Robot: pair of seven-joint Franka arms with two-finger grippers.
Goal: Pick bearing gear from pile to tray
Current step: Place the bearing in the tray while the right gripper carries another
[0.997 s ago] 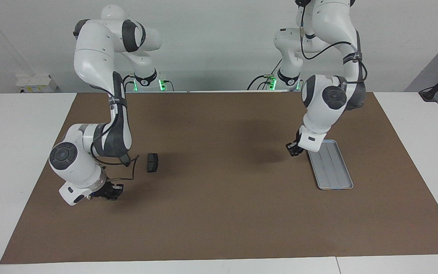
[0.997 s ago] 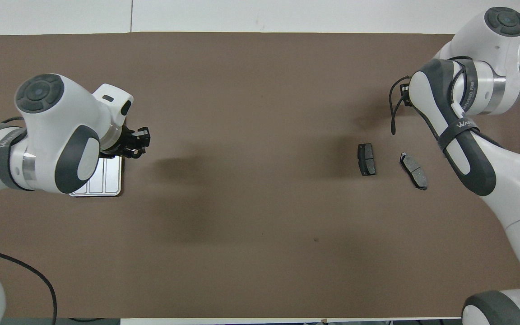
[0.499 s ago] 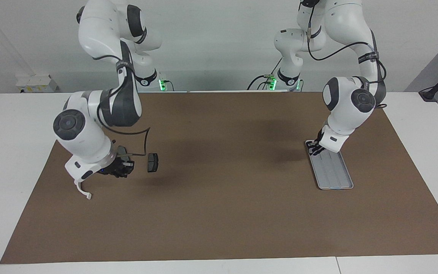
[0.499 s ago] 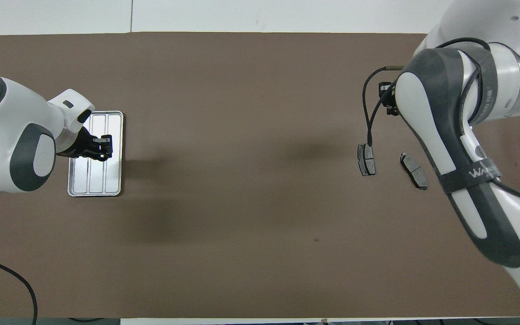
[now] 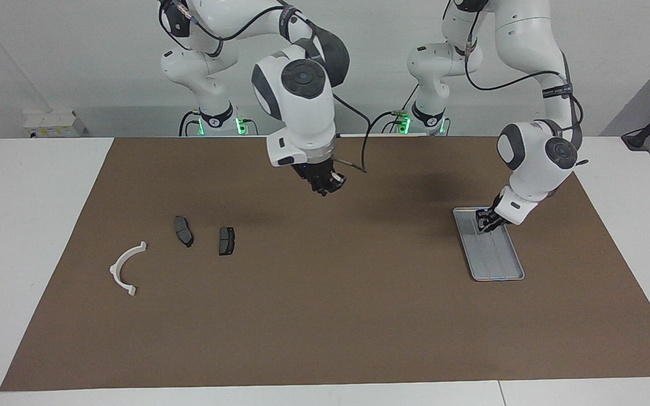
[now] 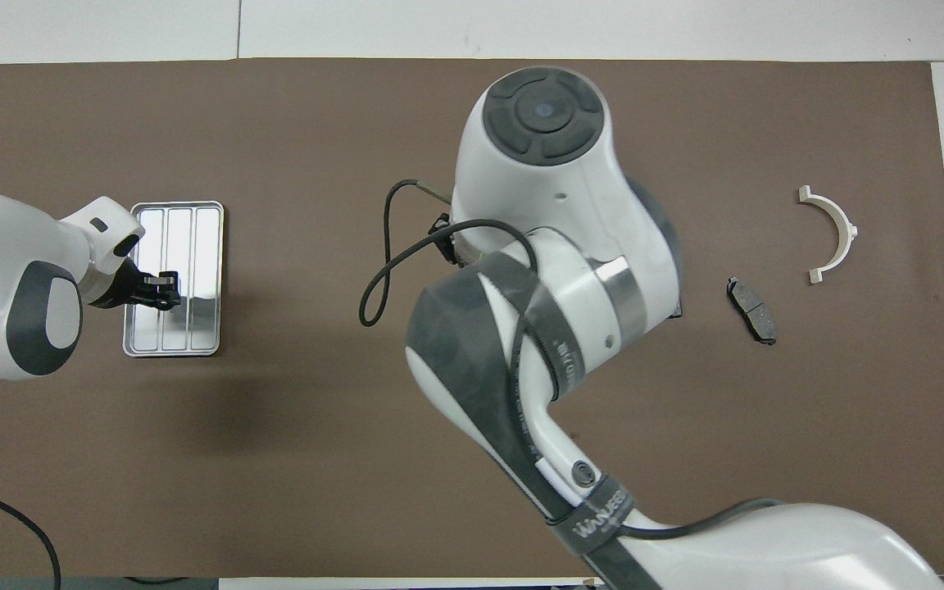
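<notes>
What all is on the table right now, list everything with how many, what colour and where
Tray: one, silver-grey, on the brown mat at the left arm's end of the table.
Brake pads: two, dark grey, on the mat toward the right arm's end, side by side and apart; the other pad lies nearer the bracket.
Bracket: one, white curved half-ring, on the mat closest to the right arm's end, farther from the robots than the pads.
Brown mat: one, covering most of the white table.
Left gripper: over the tray's end nearer the robots.
Right gripper: shut, raised over the middle of the mat; whether it holds anything cannot be told.
</notes>
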